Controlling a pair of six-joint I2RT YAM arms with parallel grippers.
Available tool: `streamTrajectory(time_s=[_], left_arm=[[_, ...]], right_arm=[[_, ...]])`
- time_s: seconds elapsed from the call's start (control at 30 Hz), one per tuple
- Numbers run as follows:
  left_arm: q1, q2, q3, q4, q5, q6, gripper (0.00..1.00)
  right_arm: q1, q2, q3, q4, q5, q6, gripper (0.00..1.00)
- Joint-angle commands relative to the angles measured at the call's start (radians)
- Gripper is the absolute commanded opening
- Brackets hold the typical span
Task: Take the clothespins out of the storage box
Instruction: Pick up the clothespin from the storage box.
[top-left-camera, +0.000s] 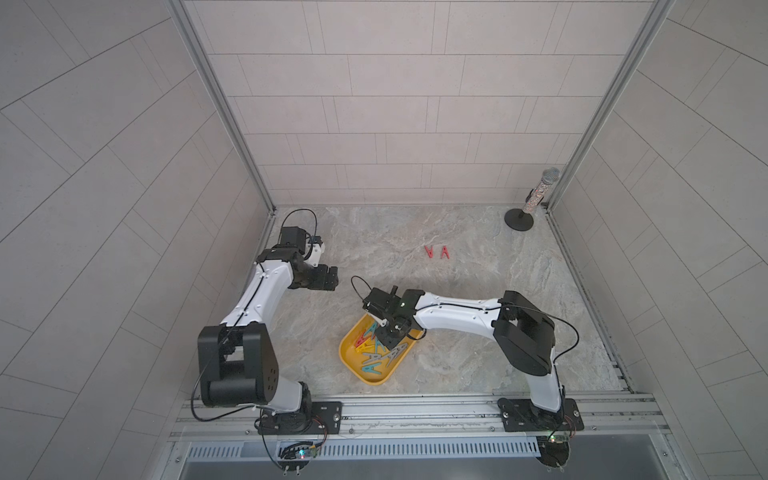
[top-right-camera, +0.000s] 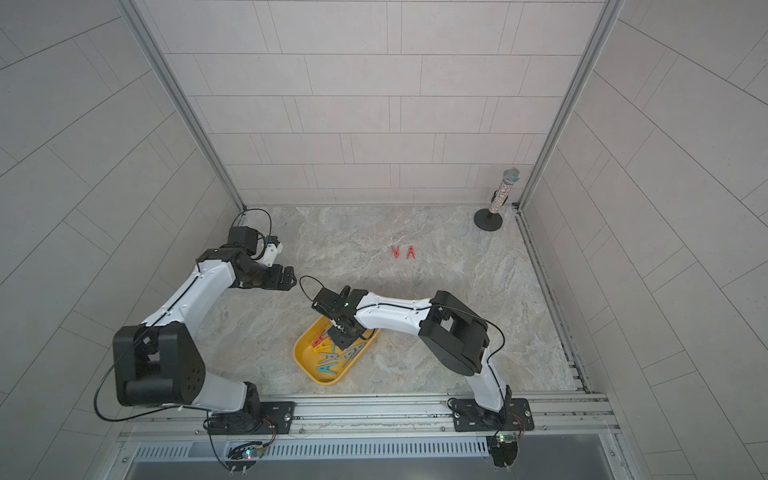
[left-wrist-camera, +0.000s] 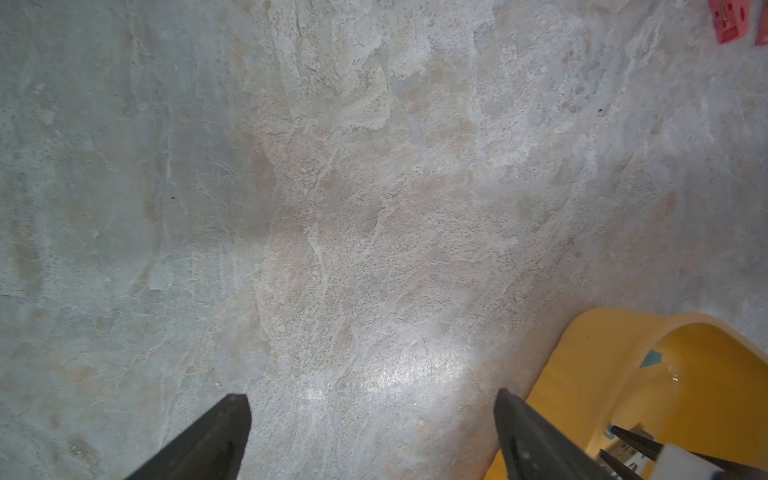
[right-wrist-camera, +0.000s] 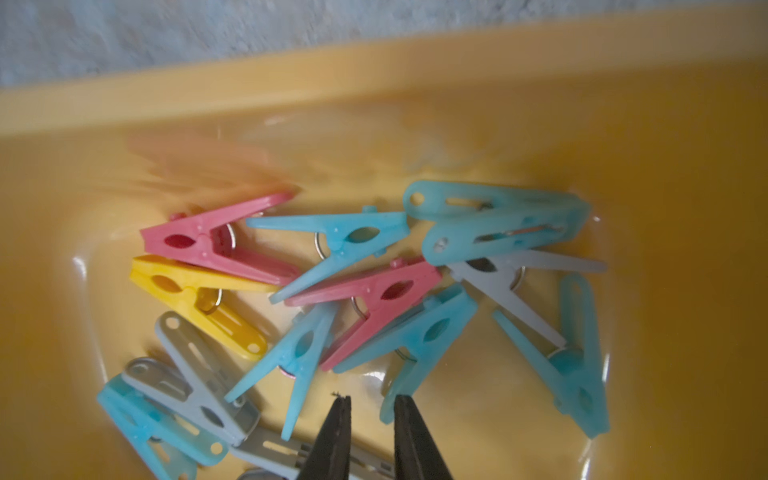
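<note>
The right gripper (right-wrist-camera: 370, 415) is hanging inside the storage box (right-wrist-camera: 374, 75), its two dark fingers (right-wrist-camera: 338, 432) standing a narrow gap apart and gripping nothing: bare yellow floor is showing btwn the tips. The clothespins are lying in a loose heap just ahead of those tips. A teal clothespin (right-wrist-camera: 419, 336) is pointing one leg at a fingertip, the end sitting just beside it; touching or not, can't tell. Another teal clothespin (right-wrist-camera: 299, 353) is splaying its legs on the other side, near the 2nd fingertip. A red clothespin (right-wrist-camera: 374, 299) is lying btwn those two, straight ahead of the gap. Farther ahead a 2nd red clothespin (right-wrist-camera: 216, 243) is overlapping a yellow clothespin (right-wrist-camera: 195, 299), and grey clothespins (right-wrist-camera: 195, 370) are lying off to one side, w/ one grey clothespin (right-wrist-camera: 274, 449) partly under the fingers. In both top views this gripper (top-left-camera: 390, 340) (top-right-camera: 341, 340) is pointing down into the box (top-left-camera: 353, 365) (top-right-camera: 307, 365), its body hiding the tips. The left gripper (left-wrist-camera: 370, 397) is hovering over bare table (left-wrist-camera: 332, 208), fingers (left-wrist-camera: 224, 432) spread wide w/ nothing btwn them; a corner of the box (left-wrist-camera: 582, 374) is sitting just outside one finger. Two more red clothespins (top-left-camera: 429, 251) (top-left-camera: 445, 252) are lying on the table well beyond both grippers' tips, side by side, apart, outside the box.
</note>
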Motion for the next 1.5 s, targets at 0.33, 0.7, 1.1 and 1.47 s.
streamTrajectory(time_s=[0.33, 0.7, 1.1, 1.47], left_arm=[[0.005, -0.025, 0.006, -0.002, -0.004, 0.000, 1.00], [0.004, -0.023, 0.006, -0.001, -0.004, 0.000, 1.00], [0.005, -0.023, 0.006, -0.002, 0.001, 0.000, 1.00], [0.005, -0.027, 0.011, -0.003, 0.018, -0.010, 1.00]], right_arm=[[-0.003, 0.049, 0.013, -0.012, 0.064, 0.012, 0.22], [-0.013, -0.078, -0.033, -0.007, 0.034, 0.066, 0.36], [-0.082, -0.078, -0.019, -0.014, -0.096, 0.202, 0.39], [-0.091, -0.008, 0.063, -0.049, -0.123, 0.307, 0.43]])
